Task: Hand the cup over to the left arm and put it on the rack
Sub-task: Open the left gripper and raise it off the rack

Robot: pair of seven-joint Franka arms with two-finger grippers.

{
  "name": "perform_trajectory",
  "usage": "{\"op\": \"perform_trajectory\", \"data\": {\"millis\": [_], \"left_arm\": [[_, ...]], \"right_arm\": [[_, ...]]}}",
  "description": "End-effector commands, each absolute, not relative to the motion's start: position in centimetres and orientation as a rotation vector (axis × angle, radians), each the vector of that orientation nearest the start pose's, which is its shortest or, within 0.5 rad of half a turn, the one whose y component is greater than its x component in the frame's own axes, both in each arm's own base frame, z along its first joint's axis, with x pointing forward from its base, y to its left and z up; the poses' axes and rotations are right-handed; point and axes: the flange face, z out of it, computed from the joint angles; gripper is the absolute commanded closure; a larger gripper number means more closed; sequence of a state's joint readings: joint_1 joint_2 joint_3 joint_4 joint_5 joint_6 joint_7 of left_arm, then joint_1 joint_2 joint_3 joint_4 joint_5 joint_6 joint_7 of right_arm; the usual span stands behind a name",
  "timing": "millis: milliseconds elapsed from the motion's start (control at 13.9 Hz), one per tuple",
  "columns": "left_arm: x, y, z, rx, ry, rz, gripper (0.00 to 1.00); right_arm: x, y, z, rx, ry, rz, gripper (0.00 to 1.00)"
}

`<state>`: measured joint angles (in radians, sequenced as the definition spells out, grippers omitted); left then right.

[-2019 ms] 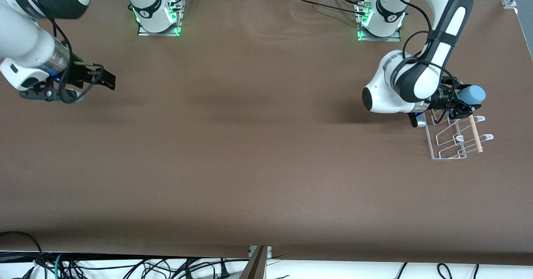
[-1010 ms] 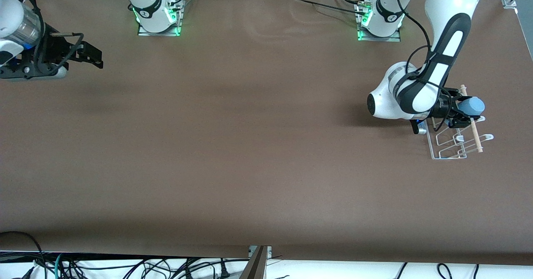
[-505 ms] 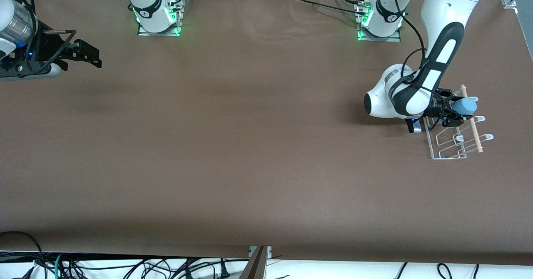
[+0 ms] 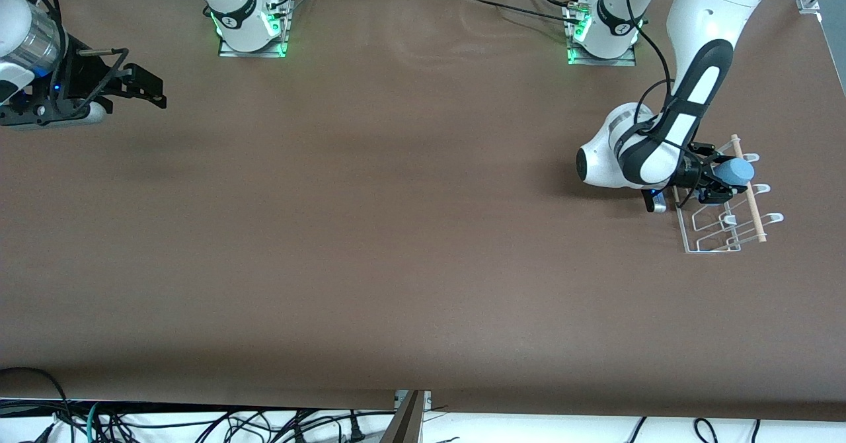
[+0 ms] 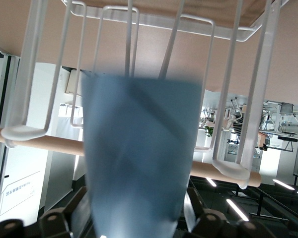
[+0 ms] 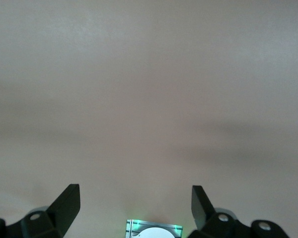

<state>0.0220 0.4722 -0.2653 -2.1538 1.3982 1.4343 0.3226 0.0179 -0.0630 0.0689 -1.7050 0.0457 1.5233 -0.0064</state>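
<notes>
The light-blue cup (image 4: 737,170) lies sideways in my left gripper (image 4: 716,177), which is opening around it. The cup sits among the upper pegs of the white wire rack (image 4: 717,228), right at its wooden dowel (image 4: 749,192). In the left wrist view the cup (image 5: 139,153) fills the middle, with the rack's wires (image 5: 258,99) and the dowel (image 5: 49,144) close around it. My right gripper (image 4: 153,90) is open and empty over the table at the right arm's end. Its black fingers (image 6: 68,202) show spread wide in the right wrist view.
The rack stands near the table's edge at the left arm's end. The two arm bases with green lights (image 4: 251,30) (image 4: 601,33) stand along the top of the table. The right arm's base (image 6: 154,229) shows between the right fingers.
My left gripper has lowered the cup down and in among the rack's pegs. My right arm drew back toward its end of the table, then stayed nearly still.
</notes>
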Motion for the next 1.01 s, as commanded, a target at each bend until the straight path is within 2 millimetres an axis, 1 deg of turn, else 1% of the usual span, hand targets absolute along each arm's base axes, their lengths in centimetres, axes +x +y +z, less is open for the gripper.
{"op": "perform_trajectory", "data": {"millis": [0, 72, 144, 288, 433, 721, 938], "left_arm": [[51.1, -0.7, 21.2, -1.337, 1.126, 1.009, 0.00], [51.2, -0.7, 21.5, -1.345, 1.121, 1.006, 0.00], [51.3, -0.8, 22.0, -1.360, 1.113, 1.005, 0.00], [51.5, -0.9, 24.0, -1.435, 1.087, 1.008, 0.00], [51.4, -2.4, 26.1, -1.575, 1.059, 1.004, 0.00], [53.9, -4.0, 32.5, -1.976, 0.929, 0.945, 0.00], [55.6, -5.0, 36.5, -2.232, 0.818, 0.900, 0.00]], "right_arm": [[53.0, 5.2, 60.7, -3.087, -0.167, 0.155, 0.01], [53.3, 5.4, 61.4, -3.086, -0.170, 0.124, 0.01], [53.7, 5.7, 61.5, -3.088, -0.182, 0.119, 0.01], [54.0, 5.5, 61.6, -3.088, -0.175, 0.114, 0.01], [54.2, 5.5, 61.4, -3.089, -0.172, 0.114, 0.01], [54.3, 5.1, 61.3, -3.090, -0.165, 0.112, 0.01], [54.9, 4.9, 60.8, -3.087, -0.157, 0.109, 0.01]]}}
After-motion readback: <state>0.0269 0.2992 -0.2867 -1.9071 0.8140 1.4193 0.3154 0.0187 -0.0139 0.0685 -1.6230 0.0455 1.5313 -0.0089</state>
